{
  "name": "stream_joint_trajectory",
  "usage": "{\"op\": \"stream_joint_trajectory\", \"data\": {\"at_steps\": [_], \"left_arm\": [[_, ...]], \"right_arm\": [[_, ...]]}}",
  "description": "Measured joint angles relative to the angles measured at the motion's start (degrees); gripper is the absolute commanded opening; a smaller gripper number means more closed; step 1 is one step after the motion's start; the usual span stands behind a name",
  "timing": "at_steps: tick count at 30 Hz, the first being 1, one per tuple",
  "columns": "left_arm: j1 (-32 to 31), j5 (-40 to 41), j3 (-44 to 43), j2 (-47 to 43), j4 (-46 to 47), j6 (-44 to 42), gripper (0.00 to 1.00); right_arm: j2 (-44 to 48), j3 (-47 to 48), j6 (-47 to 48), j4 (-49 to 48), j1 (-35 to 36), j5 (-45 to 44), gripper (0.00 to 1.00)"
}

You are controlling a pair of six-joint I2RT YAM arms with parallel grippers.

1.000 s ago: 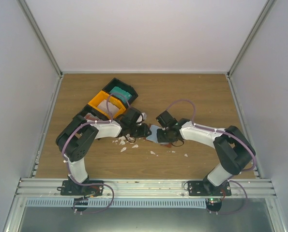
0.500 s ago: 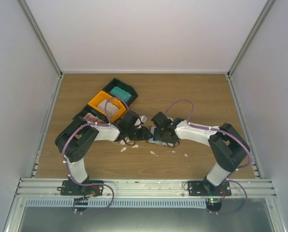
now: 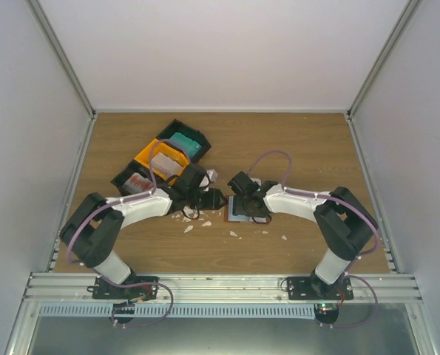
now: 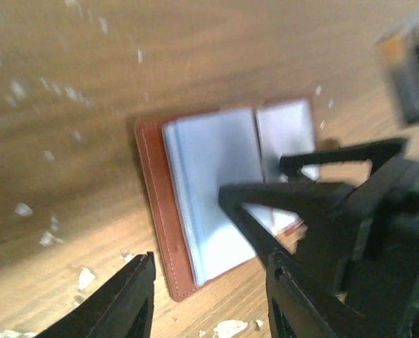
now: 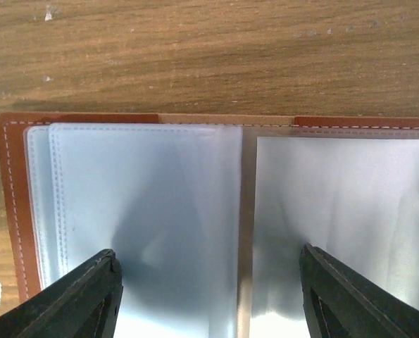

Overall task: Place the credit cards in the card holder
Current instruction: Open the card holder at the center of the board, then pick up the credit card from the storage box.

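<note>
The brown card holder [image 3: 232, 217] lies open on the table, its clear sleeves facing up [image 5: 146, 204]. My right gripper [image 3: 246, 204] hovers right over it, jaws wide open and empty [image 5: 208, 252]. My left gripper [image 3: 218, 198] is open and empty just left of the holder's edge [image 4: 210, 258]; the holder [image 4: 156, 204] and the right fingers [image 4: 294, 201] show in that view. The credit cards lie in the three-bin tray: teal [image 3: 183, 142], whitish [image 3: 164, 164], red-and-white [image 3: 137, 181].
The black-and-orange tray [image 3: 147, 154] sits at the back left, close behind my left arm. White scraps [image 3: 188, 228] are scattered in front of the holder, and one more scrap [image 3: 284, 238] lies to the right. Grey walls enclose the table.
My left arm has risen a little beside the holder. My right gripper has turned slightly over it. The holder, tilted up earlier, now lies flat and open.
</note>
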State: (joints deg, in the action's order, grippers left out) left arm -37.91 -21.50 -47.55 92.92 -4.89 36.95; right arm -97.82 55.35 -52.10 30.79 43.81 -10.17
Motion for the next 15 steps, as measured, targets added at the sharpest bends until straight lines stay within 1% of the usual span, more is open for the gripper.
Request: {"op": "stream_joint_trajectory", "data": {"at_steps": [4, 8, 10, 11, 12, 15], "left_arm": [[2.3, 4.4, -3.0, -5.4, -3.7, -1.6, 0.57], [6.0, 8.1, -7.0, -7.9, -6.8, -4.5, 0.69], [8.2, 9.0, -8.9, -8.0, -8.1, -6.3, 0.69], [9.2, 9.3, -9.7, -7.7, -8.8, -7.2, 0.67], [10.4, 9.7, -10.9, -7.2, -10.1, -8.2, 0.63], [14.1, 11.1, -14.7, -4.1, -13.1, -11.3, 0.43]], "right_arm": [[1.8, -2.6, 4.0, -1.8, 0.2, -0.9, 0.7], [3.7, -5.6, 7.9, -4.1, 0.3, -2.5, 0.7], [4.3, -6.8, 9.5, -5.6, 0.3, -2.8, 0.7], [4.6, -7.3, 10.5, -6.4, 0.3, -2.9, 0.69], [4.7, -7.5, 11.4, -7.2, 0.3, -2.9, 0.69], [4.5, -7.7, 13.6, -8.5, 0.2, -2.8, 0.62]]}}
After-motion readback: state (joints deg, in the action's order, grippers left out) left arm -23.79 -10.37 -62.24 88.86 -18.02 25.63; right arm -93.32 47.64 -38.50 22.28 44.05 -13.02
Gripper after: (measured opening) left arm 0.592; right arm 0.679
